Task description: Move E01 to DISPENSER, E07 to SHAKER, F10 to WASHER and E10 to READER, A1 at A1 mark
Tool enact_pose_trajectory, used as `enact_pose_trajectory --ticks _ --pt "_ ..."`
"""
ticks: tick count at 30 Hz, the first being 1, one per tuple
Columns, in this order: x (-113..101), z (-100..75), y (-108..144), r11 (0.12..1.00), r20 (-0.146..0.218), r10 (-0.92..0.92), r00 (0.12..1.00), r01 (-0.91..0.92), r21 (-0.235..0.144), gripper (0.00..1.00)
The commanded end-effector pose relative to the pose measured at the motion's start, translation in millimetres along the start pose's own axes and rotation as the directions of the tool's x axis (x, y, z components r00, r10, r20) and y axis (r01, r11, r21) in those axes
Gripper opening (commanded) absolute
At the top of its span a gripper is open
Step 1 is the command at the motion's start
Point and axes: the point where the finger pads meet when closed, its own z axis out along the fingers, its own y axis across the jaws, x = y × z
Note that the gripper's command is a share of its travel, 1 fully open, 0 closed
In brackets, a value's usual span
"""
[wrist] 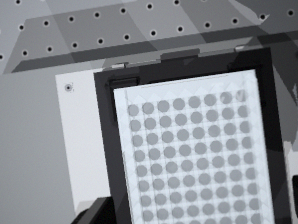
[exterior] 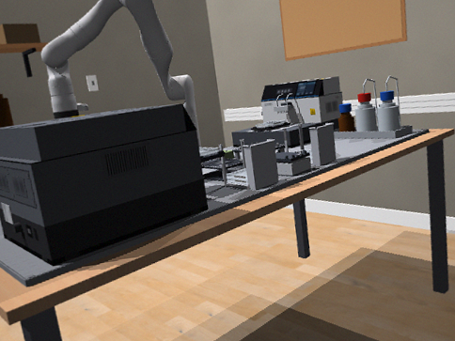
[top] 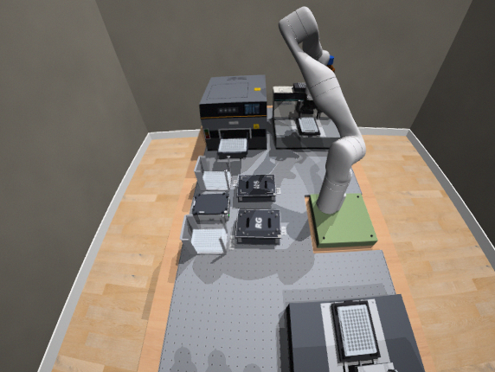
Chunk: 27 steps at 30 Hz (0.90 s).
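In the wrist view a white well plate (wrist: 192,155) sits flat in a black nest on a pale platform, close below me. My gripper (wrist: 202,206) is open over it, with dark finger tips at the lower left and right edges of that view. In the top view this plate (top: 308,125) is on the instrument at the back right, and the arm hides the fingers. A second plate (top: 233,146) lies on the tray of the black box instrument. A third plate (top: 356,330) sits on the near instrument. The dark shaker platform (top: 210,203) carries no plate. No plate label is readable.
Two deep racks (top: 214,179) (top: 207,240) with white plates stand either side of the shaker. Nests N6 (top: 256,186) and RG (top: 258,223) are empty. The instrument's head and posts rise beside the plate under me. In the exterior view the black box (exterior: 94,175) hides my gripper.
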Motion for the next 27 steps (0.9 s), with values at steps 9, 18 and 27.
enact_pose_trajectory --ticks 9,18,27 --pt "0 5.2 0 1.0 0.001 0.0 1.0 0.0 0.0 1.0" --pt "0 5.2 0 1.0 0.001 0.0 1.0 0.0 0.0 1.0" --pt "0 13.2 0 1.0 0.001 0.0 1.0 0.0 0.0 1.0"
